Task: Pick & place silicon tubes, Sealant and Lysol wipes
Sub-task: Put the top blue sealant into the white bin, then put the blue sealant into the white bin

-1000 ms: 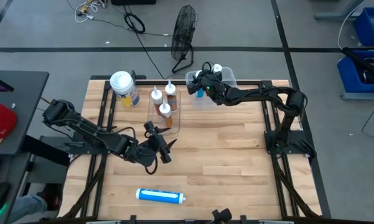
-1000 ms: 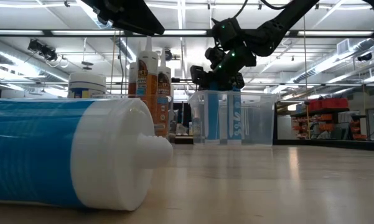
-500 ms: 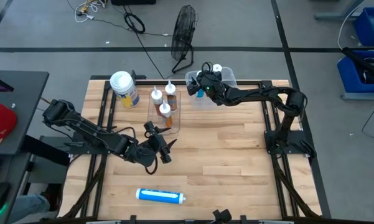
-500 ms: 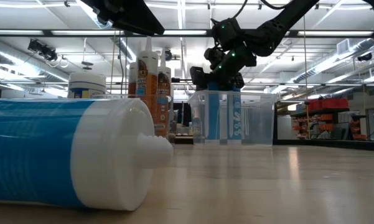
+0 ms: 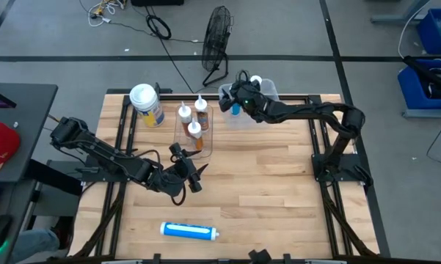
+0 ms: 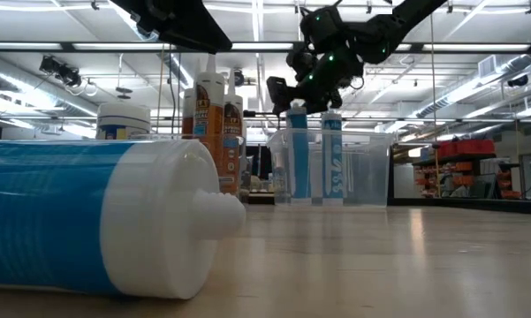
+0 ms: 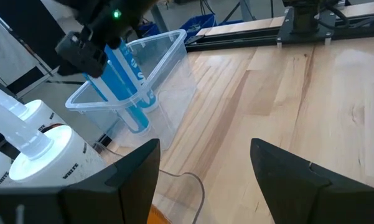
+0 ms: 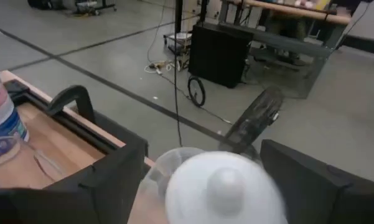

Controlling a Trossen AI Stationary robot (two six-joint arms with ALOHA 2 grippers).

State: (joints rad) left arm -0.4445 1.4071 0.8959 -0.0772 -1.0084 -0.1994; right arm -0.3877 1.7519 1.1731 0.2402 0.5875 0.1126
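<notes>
The Lysol wipes (image 5: 147, 103) stand upright at the far left corner of the table (image 5: 279, 176), long axis vertical and white lid facing up, untouched. Just beside them, three orange nozzle-tipped tubes (image 5: 193, 121) stand nozzle-up in a clear holder. Right of those is the clear bin (image 6: 336, 166), where two slim blue tubes (image 6: 299, 155) stand on end, caps up. The right gripper (image 5: 241, 91) hovers directly over the bin; in the right wrist view its fingers are spread wide on either side of a white tube cap (image 8: 224, 190) without pinching it, so the step in hand looks like letting go of a blue tube just set in the bin (a judgement). Next, that arm would need to lift straight up so as not to tip the tubes. One more blue tube (image 5: 188, 231) lies on its side near the front edge, long axis running left to right, cap to the right. The left gripper (image 5: 191, 173) waits mid-table, jaws apart and holding nothing.
</notes>
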